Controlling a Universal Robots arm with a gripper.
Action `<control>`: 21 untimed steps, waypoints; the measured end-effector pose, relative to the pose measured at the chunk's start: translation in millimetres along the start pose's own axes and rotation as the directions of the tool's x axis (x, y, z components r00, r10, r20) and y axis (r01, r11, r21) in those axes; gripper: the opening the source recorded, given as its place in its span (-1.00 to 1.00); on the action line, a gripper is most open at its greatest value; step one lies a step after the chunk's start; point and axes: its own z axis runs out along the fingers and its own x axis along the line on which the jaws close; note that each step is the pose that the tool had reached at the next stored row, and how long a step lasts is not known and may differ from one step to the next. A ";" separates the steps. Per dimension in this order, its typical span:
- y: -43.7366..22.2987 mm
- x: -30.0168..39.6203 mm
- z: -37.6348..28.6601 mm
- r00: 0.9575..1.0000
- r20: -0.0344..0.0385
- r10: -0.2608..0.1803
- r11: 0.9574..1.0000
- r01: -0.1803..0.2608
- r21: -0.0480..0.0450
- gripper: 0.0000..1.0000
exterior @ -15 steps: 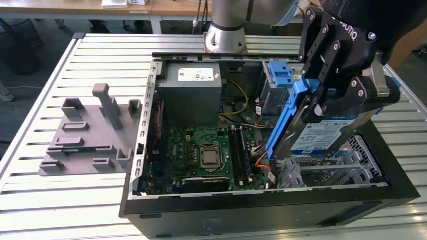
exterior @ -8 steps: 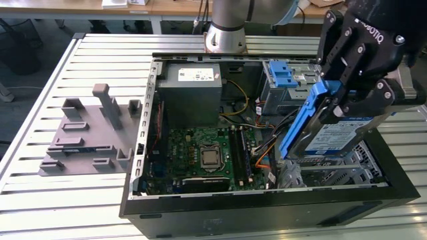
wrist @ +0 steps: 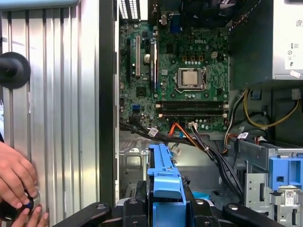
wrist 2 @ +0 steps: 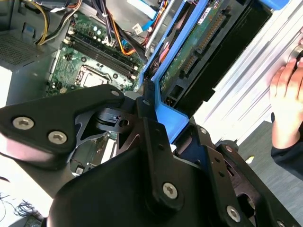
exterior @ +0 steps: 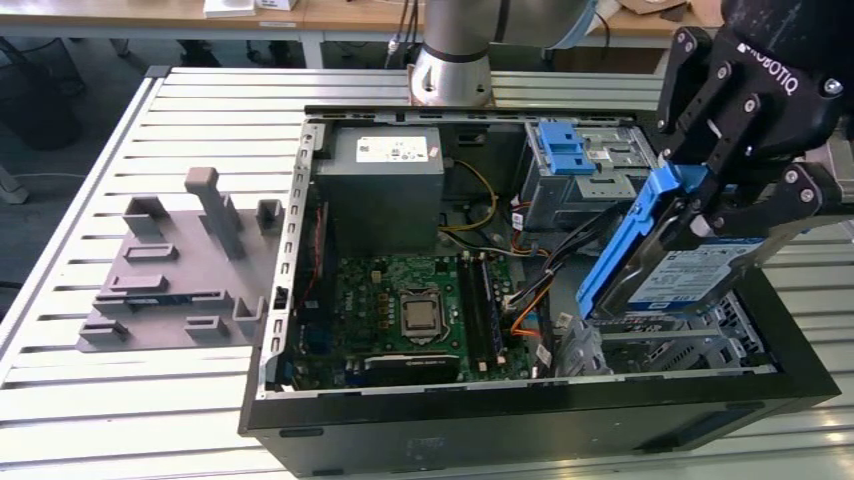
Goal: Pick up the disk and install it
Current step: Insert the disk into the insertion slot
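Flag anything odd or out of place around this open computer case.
A person's hand rests on the slatted table right beside the case, close to the end effector. Otherwise, the disk is just held tilted over the case, not yet seated.

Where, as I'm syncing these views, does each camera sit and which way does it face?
Exterior view: off the arm, looking down from above into the computer case; the arm's base and the gripper, shut on the disk, show.
First wrist view: on the wrist, looking past the disk's blue frame to the motherboard; gripper links and a person's hand show.
Second wrist view: on the wrist, looking along the gripper's links at the disk's underside.
Shared: all show disk and motherboard; both wrist views the hand.
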 end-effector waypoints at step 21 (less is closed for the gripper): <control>-17.5 -0.1 16.8 1.000 0.000 0.000 1.000 0.000 0.000 -0.26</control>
